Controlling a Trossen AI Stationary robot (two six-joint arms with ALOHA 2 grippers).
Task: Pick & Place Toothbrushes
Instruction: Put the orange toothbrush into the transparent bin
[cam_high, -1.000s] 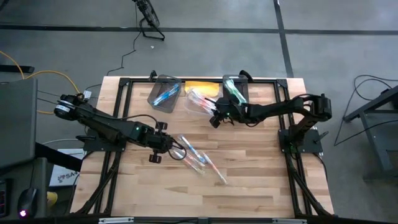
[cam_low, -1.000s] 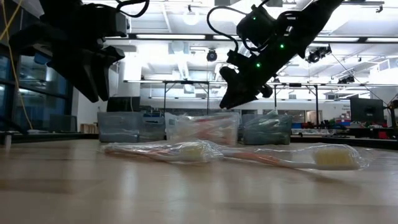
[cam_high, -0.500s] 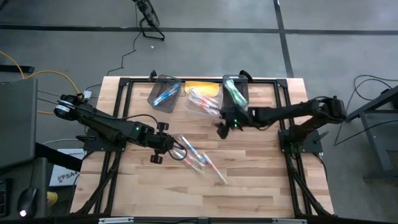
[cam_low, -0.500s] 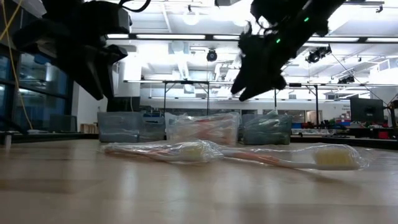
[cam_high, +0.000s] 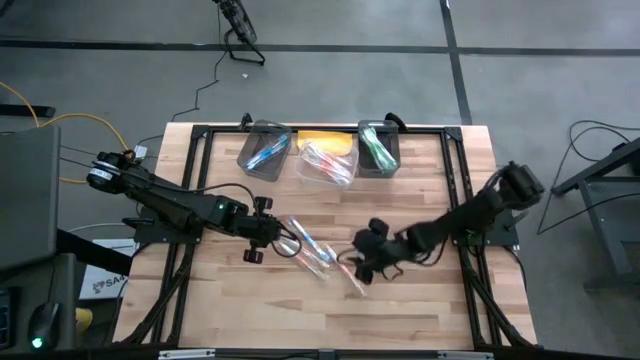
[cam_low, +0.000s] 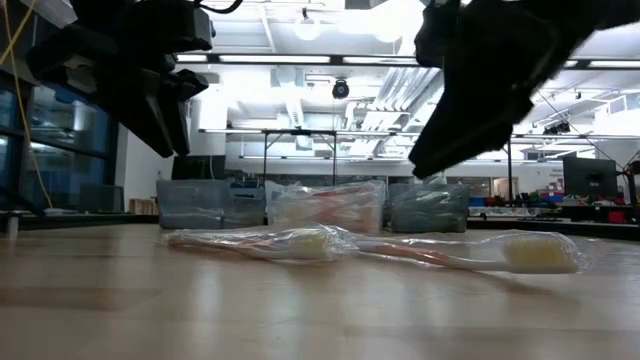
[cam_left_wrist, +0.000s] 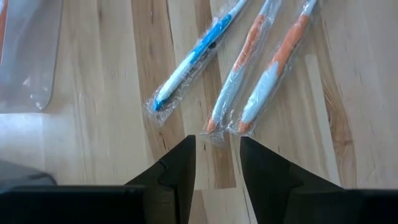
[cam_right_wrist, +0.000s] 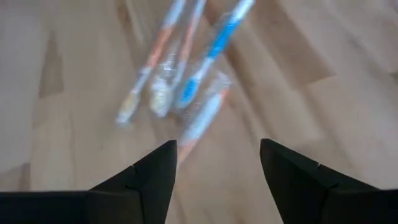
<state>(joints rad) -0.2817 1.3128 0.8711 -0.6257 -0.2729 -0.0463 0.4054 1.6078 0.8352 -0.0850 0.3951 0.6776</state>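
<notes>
Table (cam_high: 420, 310): pale wood planks in a dark frame, grey concrete floor around it. Low view looks into a big workshop – ceiling lights, glass wall, benches far back.

Three bins along the far edge: left bin (cam_high: 264, 152) with blue brushes, middle bin (cam_high: 327, 161) with orange-pink ones, right bin (cam_high: 378, 148) with green ones. A yellow patch shows behind the middle bin (what it is, cannot tell).

Loose brushes (cam_high: 322, 257) lie mid-table in clear wrappers – one blue (cam_left_wrist: 198, 55), two orange-and-white (cam_left_wrist: 268, 76) side by side, plus one more lying apart toward the near edge (cam_high: 355, 284).

Left gripper (cam_high: 281, 238) hangs just off the left end of the pile, fingers apart with a narrow gap, nothing between them; in its wrist view the wrapped ends of the orange pair lie just ahead of the fingertips (cam_left_wrist: 180, 163).

Right gripper (cam_high: 362, 262) is low over the right side of the pile, fingers spread wide and empty; brushes (cam_right_wrist: 186, 81) lie just ahead of it.

Hard to read: right wrist view is smeared, so brush count there is unsure. In the low view both grippers are dark silhouettes (cam_low: 500, 80), cut off at the top; two wrapped brushes (cam_low: 300, 243) show in front, bins behind.
</notes>
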